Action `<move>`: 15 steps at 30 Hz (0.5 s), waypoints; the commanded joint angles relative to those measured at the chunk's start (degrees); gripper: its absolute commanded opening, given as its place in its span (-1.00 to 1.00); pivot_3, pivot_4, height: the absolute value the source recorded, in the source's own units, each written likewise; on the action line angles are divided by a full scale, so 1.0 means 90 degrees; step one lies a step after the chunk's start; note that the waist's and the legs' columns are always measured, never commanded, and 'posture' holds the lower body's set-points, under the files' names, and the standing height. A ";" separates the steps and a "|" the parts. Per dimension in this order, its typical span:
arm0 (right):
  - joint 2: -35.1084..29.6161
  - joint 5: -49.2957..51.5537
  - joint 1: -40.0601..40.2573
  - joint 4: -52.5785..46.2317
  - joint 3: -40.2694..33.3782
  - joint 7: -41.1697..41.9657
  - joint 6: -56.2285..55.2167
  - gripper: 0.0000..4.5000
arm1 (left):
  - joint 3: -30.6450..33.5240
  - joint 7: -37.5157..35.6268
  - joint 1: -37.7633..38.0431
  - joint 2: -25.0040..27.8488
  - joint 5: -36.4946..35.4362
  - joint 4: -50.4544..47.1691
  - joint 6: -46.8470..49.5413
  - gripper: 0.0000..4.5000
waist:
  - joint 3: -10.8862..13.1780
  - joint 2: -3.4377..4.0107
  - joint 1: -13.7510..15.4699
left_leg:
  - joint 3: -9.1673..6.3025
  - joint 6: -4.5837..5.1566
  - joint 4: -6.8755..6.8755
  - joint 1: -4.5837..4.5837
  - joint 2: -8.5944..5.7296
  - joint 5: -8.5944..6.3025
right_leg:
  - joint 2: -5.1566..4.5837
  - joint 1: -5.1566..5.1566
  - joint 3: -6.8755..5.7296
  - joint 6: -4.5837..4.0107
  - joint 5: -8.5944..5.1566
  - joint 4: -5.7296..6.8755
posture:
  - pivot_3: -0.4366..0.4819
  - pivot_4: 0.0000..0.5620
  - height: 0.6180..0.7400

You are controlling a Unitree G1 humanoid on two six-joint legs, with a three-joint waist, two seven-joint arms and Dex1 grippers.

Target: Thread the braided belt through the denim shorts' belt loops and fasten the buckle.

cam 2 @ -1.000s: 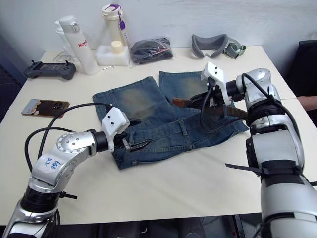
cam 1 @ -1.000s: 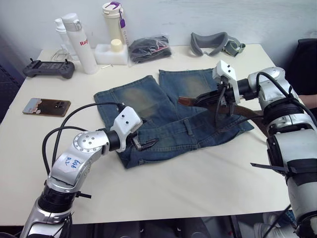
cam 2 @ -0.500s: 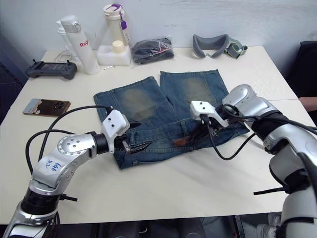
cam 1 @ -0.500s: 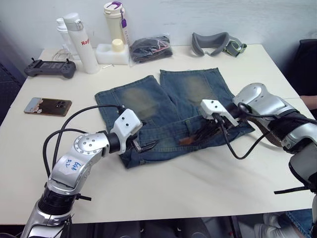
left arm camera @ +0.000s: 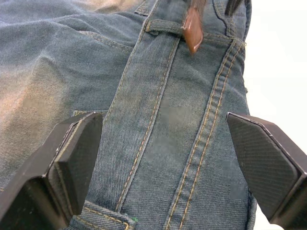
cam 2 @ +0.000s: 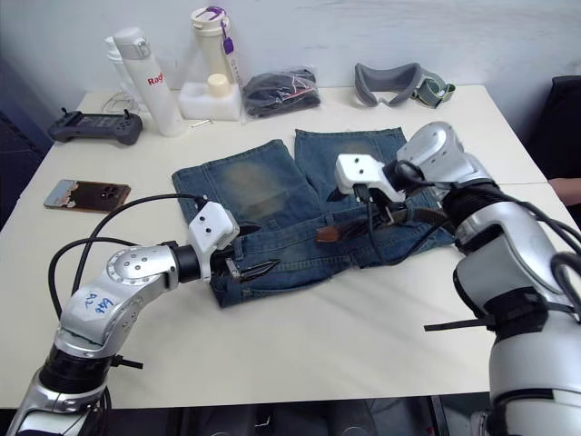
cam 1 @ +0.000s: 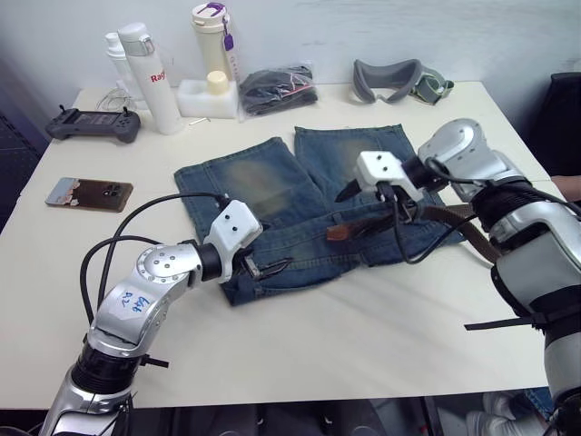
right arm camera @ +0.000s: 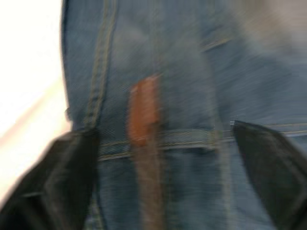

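Braided belt (cam 1: 399, 221) tip over one belt loop (left arm camera: 165, 27) on denim shorts (cam 1: 300, 204); both grippers' jaws spread, left gripper (cam 1: 266, 266) at waistband, right gripper (cam 1: 377, 202) above; unheld tip may slip off.

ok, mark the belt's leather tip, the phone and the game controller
belt's leather tip (cam 1: 338, 232), left eye view, its reddish-brown end on the waistband
phone (cam 1: 87, 193), left eye view, middle of its back
game controller (cam 1: 88, 124), left eye view, centre body

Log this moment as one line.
left claw: open over waistband | right claw: open | braided belt: tip over one belt loop | denim shorts: flat
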 commanded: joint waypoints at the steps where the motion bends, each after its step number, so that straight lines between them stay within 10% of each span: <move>1: -0.0395 0.0556 -0.0265 -0.0557 -0.0748 0.0344 0.0821 0.98 | -0.0050 -0.0100 -0.0211 -0.0030 0.0027 -0.0038 -0.0153 1.00 | 0.0000 0.0000 0.0007 | 0.0000 0.0000 0.0000 0.0000 0.0000 0.0000 | 0.0000 0.0000 0.0000 0.0000 0.0000 0.0000 | -0.05 -0.47 0.91; 11: -0.2088 0.4059 0.3116 -0.4974 -0.4654 -0.2099 0.8067 0.98 | -0.0347 -0.0497 -0.0732 -0.0243 0.0149 0.0586 -0.0684 1.00 | -0.0002 -0.0003 0.0191 | -0.0046 -0.0007 0.0001 -0.0008 0.0001 -0.0017 | -0.0025 0.0027 -0.0012 -0.0024 -0.0012 -0.0025 | -0.05 -0.47 0.91; 15: -0.1628 0.5352 0.4829 -0.5783 -0.6270 -0.3943 0.9432 0.98 | -0.0451 -0.0673 -0.0842 -0.0307 0.0207 0.0784 -0.0816 1.00 | -0.0002 -0.0002 0.0156 | -0.0029 -0.0010 0.0003 -0.0013 0.0004 -0.0016 | -0.0018 0.0019 -0.0008 -0.0025 -0.0014 -0.0017 | -0.05 -0.47 0.91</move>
